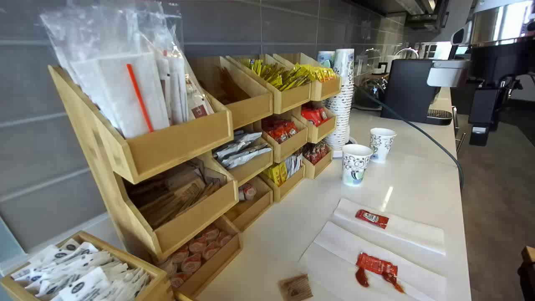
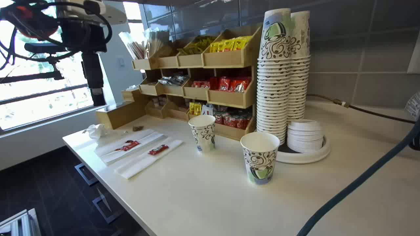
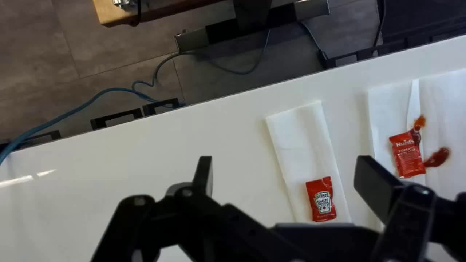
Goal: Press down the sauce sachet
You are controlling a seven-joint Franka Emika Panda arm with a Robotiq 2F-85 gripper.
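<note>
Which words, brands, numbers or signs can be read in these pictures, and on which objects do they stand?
"HEINZ TOMATO KETCHUP": red rectangular sachet on the narrow white paper napkin.
"Hunt's TOMATO KETCHUP", last word hazy: other red rectangular sachet, red sauce spilled beside it.
Too small or blurred: other print on both sachets and on white paper packets.
</note>
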